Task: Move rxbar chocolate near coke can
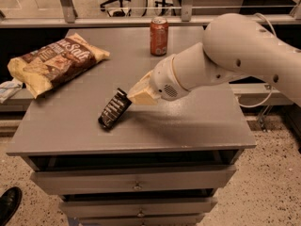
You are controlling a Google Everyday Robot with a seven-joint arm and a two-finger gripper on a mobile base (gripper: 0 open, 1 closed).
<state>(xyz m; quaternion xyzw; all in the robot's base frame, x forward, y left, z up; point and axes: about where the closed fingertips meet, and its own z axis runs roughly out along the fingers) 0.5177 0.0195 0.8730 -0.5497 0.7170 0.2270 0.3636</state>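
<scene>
As the tool (135,96) pinches its end, the rxbar chocolate (114,109) (glossy black) tilts.

Grey table (188,121) with chip bag (54,62) left, coke can (159,36) rear, rxbar chocolate (114,108) centre, end effector (134,96) at the bar.

The white arm (244,46) reached in from the right, elbow raised, forearm sloping down and leftward. Its rounded wrist (175,79) ended in the cream-coloured tool (136,94), which pointed left, low over the middle of the surface (197,121).
</scene>
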